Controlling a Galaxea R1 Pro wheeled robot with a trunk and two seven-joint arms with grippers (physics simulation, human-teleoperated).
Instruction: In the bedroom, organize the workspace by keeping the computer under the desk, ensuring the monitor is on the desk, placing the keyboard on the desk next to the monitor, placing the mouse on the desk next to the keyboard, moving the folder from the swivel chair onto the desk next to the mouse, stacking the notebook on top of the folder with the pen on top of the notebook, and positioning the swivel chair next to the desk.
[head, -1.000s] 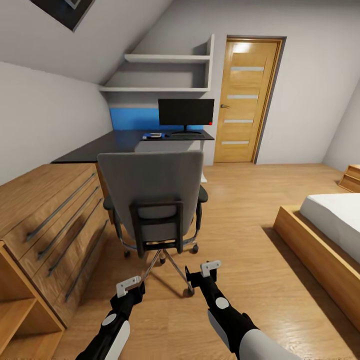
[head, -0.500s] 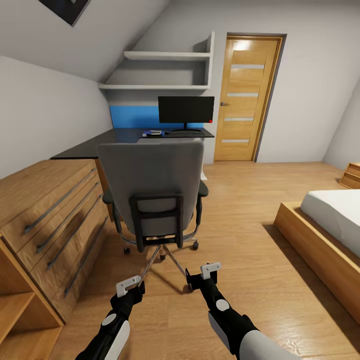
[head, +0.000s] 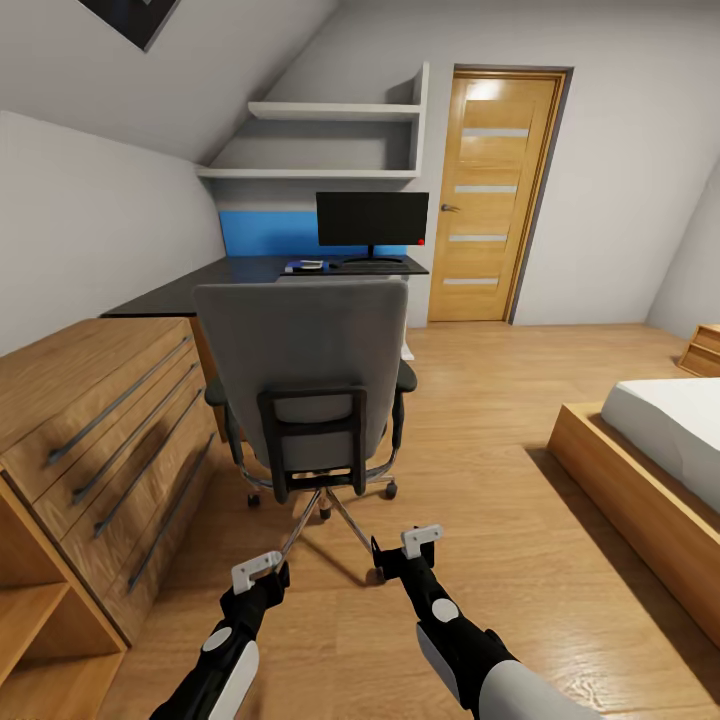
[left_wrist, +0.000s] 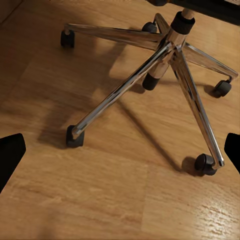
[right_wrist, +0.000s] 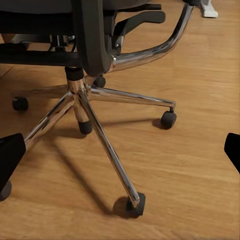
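The grey swivel chair (head: 300, 365) stands right ahead with its back to me, its chrome base (left_wrist: 172, 47) (right_wrist: 82, 97) close before both wrists. Behind it runs the black desk (head: 190, 290). On the far end stand the monitor (head: 372, 220) and, at its foot, the keyboard (head: 371, 267). The blue folder (head: 303, 268) lies left of the keyboard with a pale flat thing on it, too small to name. Mouse, pen and computer are hidden or too small to tell. My left gripper (head: 258, 571) (left_wrist: 120, 152) and right gripper (head: 421, 540) (right_wrist: 120, 152) hang open and hold nothing, low over the floor.
A light-wood drawer chest (head: 95, 420) lines the left side, an open shelf unit (head: 40, 610) in front of it. A bed (head: 660, 450) in a wooden frame is at the right. A wooden door (head: 490, 195) is shut at the back. Wood floor lies open between chair and bed.
One second ago the whole view sat slightly differently; the camera has shifted a little. The chair, the desk items and both arms hold their places.
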